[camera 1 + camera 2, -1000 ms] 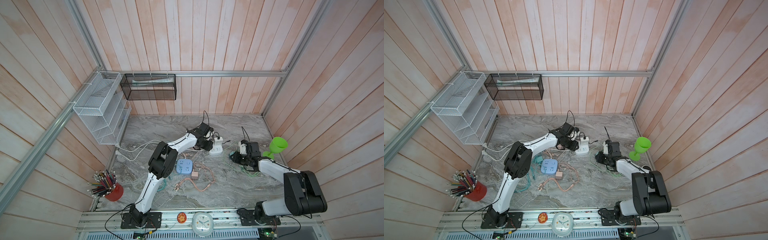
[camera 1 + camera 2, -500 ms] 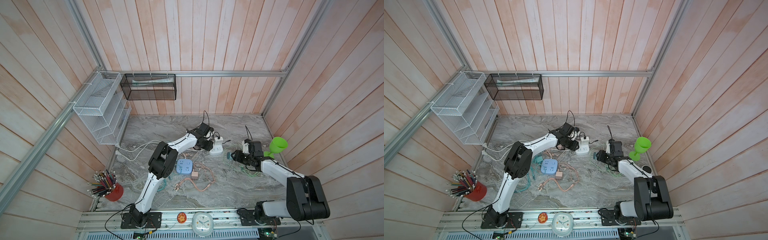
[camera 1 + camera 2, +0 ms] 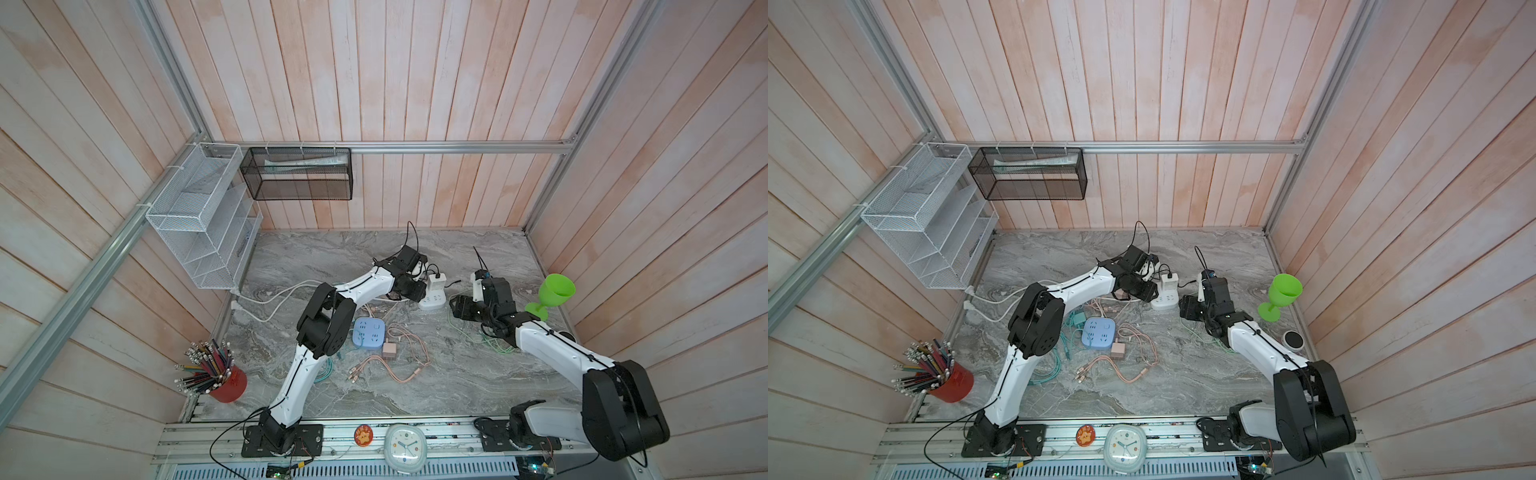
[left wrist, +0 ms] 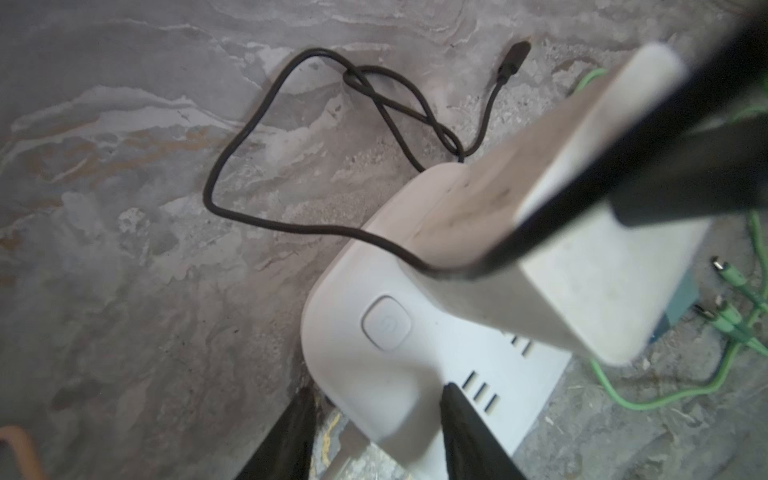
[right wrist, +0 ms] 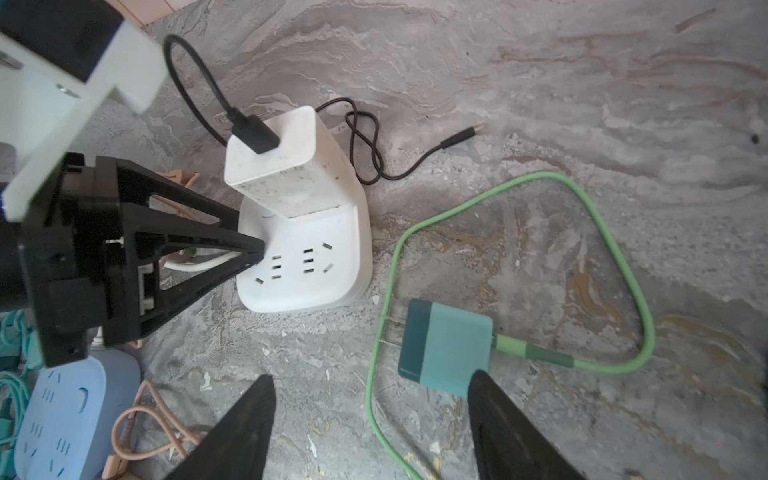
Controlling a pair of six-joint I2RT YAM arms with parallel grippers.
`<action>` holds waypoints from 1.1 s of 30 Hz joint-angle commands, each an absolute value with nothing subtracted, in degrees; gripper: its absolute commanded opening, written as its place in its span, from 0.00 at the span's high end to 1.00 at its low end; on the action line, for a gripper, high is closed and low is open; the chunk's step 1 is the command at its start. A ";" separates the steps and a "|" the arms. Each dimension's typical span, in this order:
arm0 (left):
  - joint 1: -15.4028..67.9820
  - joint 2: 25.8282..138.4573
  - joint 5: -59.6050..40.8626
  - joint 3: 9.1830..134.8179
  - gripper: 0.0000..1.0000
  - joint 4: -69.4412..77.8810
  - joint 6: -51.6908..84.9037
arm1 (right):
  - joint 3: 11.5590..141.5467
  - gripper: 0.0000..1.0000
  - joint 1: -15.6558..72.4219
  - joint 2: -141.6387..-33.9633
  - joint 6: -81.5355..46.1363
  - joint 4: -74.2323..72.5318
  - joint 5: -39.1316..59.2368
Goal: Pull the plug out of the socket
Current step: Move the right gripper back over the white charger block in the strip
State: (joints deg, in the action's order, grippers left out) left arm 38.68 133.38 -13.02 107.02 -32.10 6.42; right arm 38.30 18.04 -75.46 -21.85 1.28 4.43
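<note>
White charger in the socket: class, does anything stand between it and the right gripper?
Nothing visible does. Bare table lies between the open right gripper and the white charger. The teal plug lies beside that path; the left gripper grips the white socket from its other side.

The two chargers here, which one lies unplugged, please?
The teal block charger with the green cable; the white charger stands in the white socket cube.

pale pink-white wooden plank walls (image 3: 374, 83) close the cell at 9, 12 and 3 o'clock, framed by silver aluminium rails (image 3: 457, 146). a grey marble-patterned tabletop (image 3: 457, 374) lies below in even daylight. a white wire-mesh shelf rack (image 3: 199, 216) hangs at 10 o'clock, a black mesh wall basket (image 3: 299, 174) at 11.
</note>
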 commanded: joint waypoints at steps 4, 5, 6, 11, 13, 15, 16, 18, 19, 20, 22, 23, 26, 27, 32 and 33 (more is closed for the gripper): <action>39.27 137.99 -8.59 103.28 0.49 -38.91 4.79 | 41.61 0.26 22.74 -79.89 -18.50 -5.14 -1.86; 39.21 137.99 -8.57 103.27 0.49 -38.85 4.76 | 41.91 0.26 23.47 -80.51 -18.08 -6.33 -2.47; 39.22 137.99 -8.61 103.19 0.49 -38.85 4.80 | 42.08 0.26 24.18 -81.17 -17.69 -7.56 -3.02; 39.21 137.85 -8.65 102.93 0.49 -38.90 4.79 | 42.79 0.25 25.87 -84.45 -15.42 -12.47 -3.96; 39.21 137.77 -8.70 102.67 0.49 -38.87 4.77 | 43.07 0.25 25.95 -85.56 -14.79 -13.45 -3.98; 39.20 137.46 -8.66 102.26 0.49 -38.60 4.75 | 43.16 0.25 25.85 -86.39 -14.12 -14.71 -4.09; 39.20 137.45 -8.78 102.13 0.49 -38.56 4.75 | 43.19 0.25 25.88 -86.76 -13.76 -15.37 -4.18; 39.21 137.46 -9.00 102.16 0.49 -38.45 4.75 | 43.56 0.25 25.93 -87.76 -12.93 -15.91 -4.39; 39.22 137.51 -9.12 102.07 0.49 -38.46 4.76 | 43.89 0.25 25.93 -88.26 -12.52 -16.02 -4.41; 39.25 137.54 -9.14 102.09 0.49 -38.41 4.75 | 44.31 0.25 25.91 -88.94 -12.17 -15.99 -4.44; 39.24 137.51 -9.23 102.09 0.49 -38.37 4.78 | 44.86 0.25 25.93 -89.89 -11.25 -16.49 -4.47; 39.25 137.45 -9.22 102.13 0.49 -38.53 4.79 | 45.12 0.25 25.93 -90.39 -10.72 -16.93 -4.47; 39.20 137.53 -9.18 102.15 0.49 -38.63 4.76 | 46.10 0.26 25.88 -91.89 -9.26 -17.50 -4.92; 39.20 137.56 -9.22 102.15 0.49 -38.61 4.75 | 46.68 0.27 25.93 -92.53 -8.73 -17.23 -5.22; 39.25 137.62 -9.29 102.04 0.49 -38.63 4.75 | 47.27 0.33 25.88 -94.47 -6.05 -17.87 -4.90; 39.20 137.68 -9.30 102.09 0.49 -38.60 4.75 | 47.42 0.33 25.93 -94.77 -5.68 -17.84 -4.79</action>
